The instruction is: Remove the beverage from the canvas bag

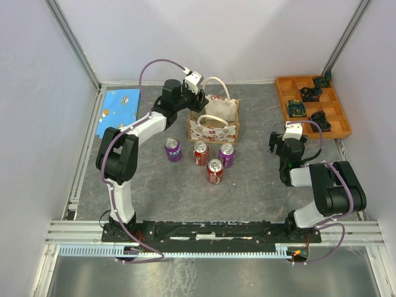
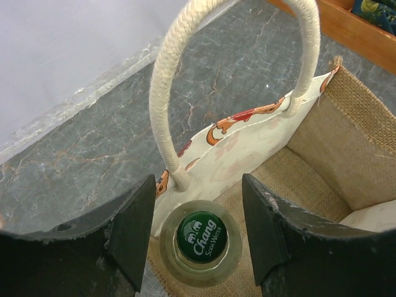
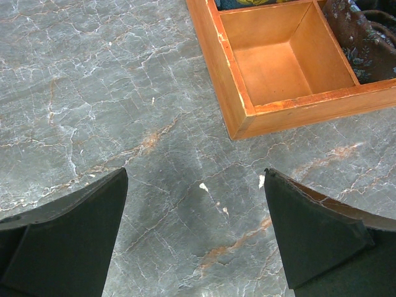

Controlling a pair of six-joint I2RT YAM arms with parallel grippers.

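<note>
The canvas bag [image 1: 214,120] stands upright at the back middle of the table, its cream handles [image 2: 167,93] looped up. Inside it, against the back patterned wall, stands the beverage [image 2: 201,238], a clear bottle with a green "Chang Soda Water" cap. My left gripper [image 1: 197,94] hangs over the bag's left end. In the left wrist view it [image 2: 198,185] is open, one finger on each side of the bottle's top, with a gap on both sides. My right gripper [image 1: 276,144] is open over bare table [image 3: 195,176], holding nothing.
Several soda cans stand in front of the bag: a purple one [image 1: 173,149], a red one [image 1: 201,153], another purple [image 1: 226,154] and a red one [image 1: 215,171]. An orange compartment tray [image 1: 286,93] sits back right, its corner [image 3: 238,120] near the right gripper. A blue cloth [image 1: 119,106] lies back left.
</note>
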